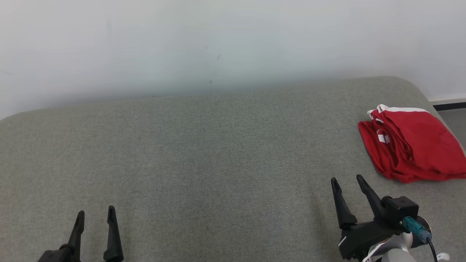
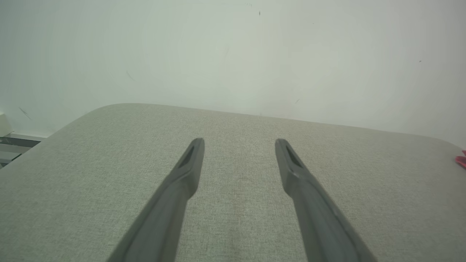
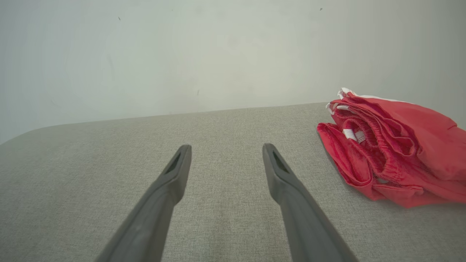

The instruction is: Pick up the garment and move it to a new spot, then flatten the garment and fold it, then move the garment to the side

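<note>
Against a pale wall (image 1: 182, 43), the grey padded bench (image 1: 218, 153) bears the red garment (image 1: 411, 145) bunched at its 2 o'clock edge, near the right hand (image 1: 346, 178), which like the left hand (image 1: 95, 210) gapes empty; light, limp, probably slick cloth, best pinched at the gathered waistband (image 3: 367, 134)

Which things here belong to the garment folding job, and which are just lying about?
Job: red garment, bunched at the right of the grey padded surface; left end effector, open; right end effector, open, nearer the garment.
Just there: white wall behind; strip of floor past the surface's right edge.
</note>
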